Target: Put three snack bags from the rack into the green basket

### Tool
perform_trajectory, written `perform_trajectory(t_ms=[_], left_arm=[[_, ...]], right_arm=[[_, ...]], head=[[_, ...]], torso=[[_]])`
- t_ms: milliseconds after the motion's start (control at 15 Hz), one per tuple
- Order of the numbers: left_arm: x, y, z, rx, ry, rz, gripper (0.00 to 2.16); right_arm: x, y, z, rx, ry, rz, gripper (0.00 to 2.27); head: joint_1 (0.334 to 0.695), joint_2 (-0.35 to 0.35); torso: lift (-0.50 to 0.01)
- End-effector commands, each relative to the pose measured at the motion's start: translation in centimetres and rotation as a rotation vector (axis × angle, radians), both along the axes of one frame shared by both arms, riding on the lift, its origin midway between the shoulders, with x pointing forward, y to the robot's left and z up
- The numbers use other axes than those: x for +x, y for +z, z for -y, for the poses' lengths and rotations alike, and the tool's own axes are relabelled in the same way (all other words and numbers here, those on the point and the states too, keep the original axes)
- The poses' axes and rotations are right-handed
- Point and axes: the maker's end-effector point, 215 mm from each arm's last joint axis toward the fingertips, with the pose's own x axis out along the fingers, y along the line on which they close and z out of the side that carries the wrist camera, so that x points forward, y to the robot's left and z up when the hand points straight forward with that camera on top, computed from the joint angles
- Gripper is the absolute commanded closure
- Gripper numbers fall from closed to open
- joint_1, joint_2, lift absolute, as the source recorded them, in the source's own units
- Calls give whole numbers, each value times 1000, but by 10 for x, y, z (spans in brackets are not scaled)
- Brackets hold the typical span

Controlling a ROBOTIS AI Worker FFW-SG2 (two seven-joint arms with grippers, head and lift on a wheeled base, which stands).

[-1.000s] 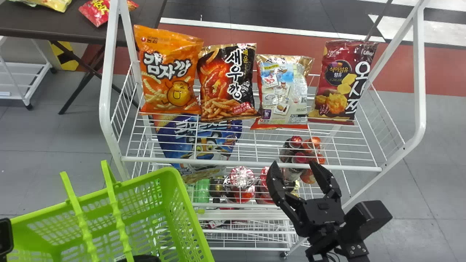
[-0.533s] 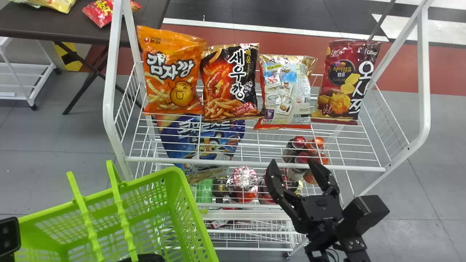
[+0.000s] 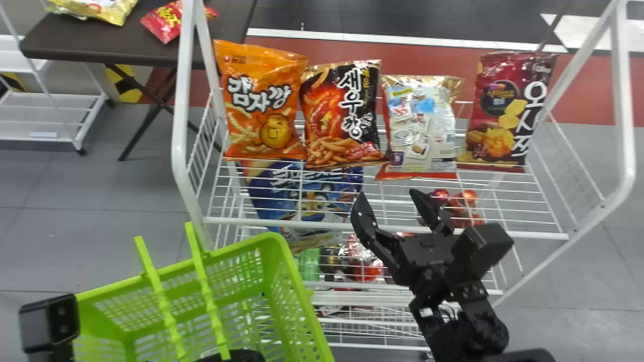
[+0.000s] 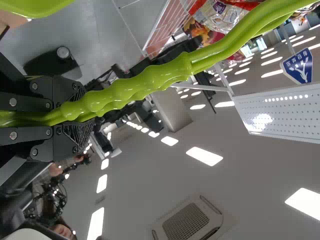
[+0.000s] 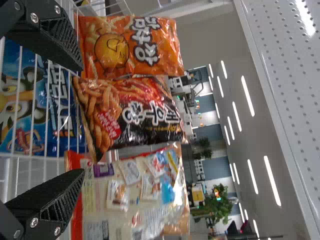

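Observation:
The right gripper (image 3: 386, 197) stands open with nothing between its fingers, over the top shelf's front rail and below the black-and-red bag (image 3: 342, 113) and silver bag (image 3: 422, 125). An orange bag (image 3: 261, 100) leans at the shelf's left, a dark red bag (image 3: 505, 110) at its right. In the right wrist view, the open right gripper (image 5: 81, 120) faces the black-and-red bag (image 5: 130, 115), its lower finger overlapping the silver bag (image 5: 130, 195). At the head view's bottom edge the left gripper (image 3: 234, 356) holds the green basket (image 3: 282, 246); in the left wrist view, the left gripper (image 4: 67, 117) is shut on the basket handle (image 4: 135, 87).
The white rack's front rail (image 3: 382, 227) crosses below the bags. Lower shelves hold a blue bag (image 3: 307, 193), bottles (image 3: 465, 201) and other goods. Rack posts rise at both sides. A dark table (image 3: 65, 42) with more bags is behind at the left.
My right gripper has moved forward and left relative to the rack, still open. The rack and the basket both sit farther right in the head view.

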Motion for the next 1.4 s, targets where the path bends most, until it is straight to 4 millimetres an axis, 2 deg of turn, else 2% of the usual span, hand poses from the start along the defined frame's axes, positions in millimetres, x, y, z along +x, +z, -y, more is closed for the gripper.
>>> perform_trajectory(t_ms=[0, 200, 400, 533, 867, 1267, 1333], left_arm=[[0, 0, -1, 3, -2, 0, 2148], [-3, 0, -1, 4, -4, -4, 2148], [-5, 3, 0, 0, -14, -12, 2148], [-7, 3, 1, 2, -16, -15, 2148], [-10, 7, 0, -1, -22, -8, 2148], [-14, 10, -1, -8, -24, -8, 2148], [-15, 10, -1, -7, -24, -8, 2148]], right_arm=[[27, 8, -40, -20, 56, -7, 87], [58, 18, -80, -41, 82, 0, 87], [84, 20, -103, -97, 102, 5, 83], [103, 20, -106, -135, 100, 15, 83], [155, 18, -106, -199, 111, 39, 83], [158, 19, -136, -118, 255, 39, 76], [163, 20, -137, -121, 259, 44, 76]], head=[[695, 20], [695, 96], [695, 141], [695, 164], [695, 170], [695, 185], [695, 191]], torso=[[0], [0], [0], [0], [0], [0], [0]])
